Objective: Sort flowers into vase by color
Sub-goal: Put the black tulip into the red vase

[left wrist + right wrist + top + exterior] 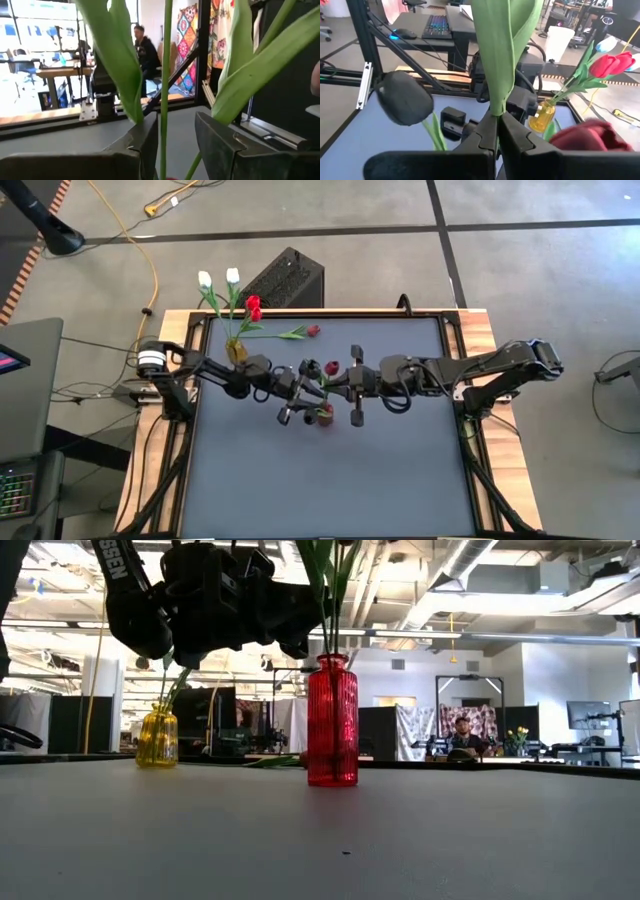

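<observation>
One green stem [164, 85] stands between the left fingers [150, 145], parted; right fingers [490, 135] pinch a leaf [502, 55].

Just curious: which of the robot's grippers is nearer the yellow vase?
Left. The left gripper is beside the red vase, on the yellow vase's side; the right gripper is on the far side.

2 dark jointed arms, silver band at left arm's base [150, 359], white lettering, matte black hand fingers [150, 145]
</observation>
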Robot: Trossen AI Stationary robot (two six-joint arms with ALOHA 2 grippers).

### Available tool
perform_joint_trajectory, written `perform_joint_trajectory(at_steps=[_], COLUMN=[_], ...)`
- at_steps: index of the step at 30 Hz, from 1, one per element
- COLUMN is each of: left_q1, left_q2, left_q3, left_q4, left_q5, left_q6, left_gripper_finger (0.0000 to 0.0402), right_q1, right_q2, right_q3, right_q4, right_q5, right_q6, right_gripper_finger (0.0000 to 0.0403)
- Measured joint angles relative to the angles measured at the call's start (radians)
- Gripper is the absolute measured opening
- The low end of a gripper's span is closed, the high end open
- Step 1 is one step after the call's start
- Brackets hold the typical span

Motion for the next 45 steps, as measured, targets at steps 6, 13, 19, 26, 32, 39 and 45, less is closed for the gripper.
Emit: perform_joint_trajectory(at_steps=[6, 13, 19, 26, 32, 39, 45], left_q1=[0.035, 0.059, 0.064, 0.065, 0.078, 0.09, 0.09], left_q2=[-0.042, -0.063, -0.063, -0.063, -0.063, -0.063, -0.063], left_q3=[0.0, 0.0, 0.0, 0.0, 0.0, 0.0, 0.0], left_q4=[-0.09, -0.12, -0.164, -0.197, -0.226, -0.255, -0.279], left_q5=[0.022, 0.024, 0.024, 0.049, 0.06, 0.078, 0.077], left_q6=[-0.001, 0.0, 0.005, 0.008, 0.007, 0.001, 0.006], left_gripper_finger=[0.0119, 0.0119, 0.0119, 0.0119, 0.0119, 0.0119, 0.0119], right_q1=[0.0, 0.0, 0.0, 0.005, 0.006, 0.02, 0.021], right_q2=[0.0, 0.0, 0.008, 0.04, 0.059, 0.089, 0.092], right_q3=[0.0, 0.0, 0.0, 0.0, 0.0, -0.001, -0.036], right_q4=[-0.016, -0.03, -0.043, -0.035, -0.046, -0.048, -0.002], right_q5=[0.0, 0.0, 0.0, 0.0, 0.002, 0.002, 0.009], right_q6=[0.0, 0.002, 0.003, 0.007, 0.008, -0.005, 0.0], right_gripper_finger=[0.0037, 0.0038, 0.0038, 0.0038, 0.0037, 0.0033, 0.0034])
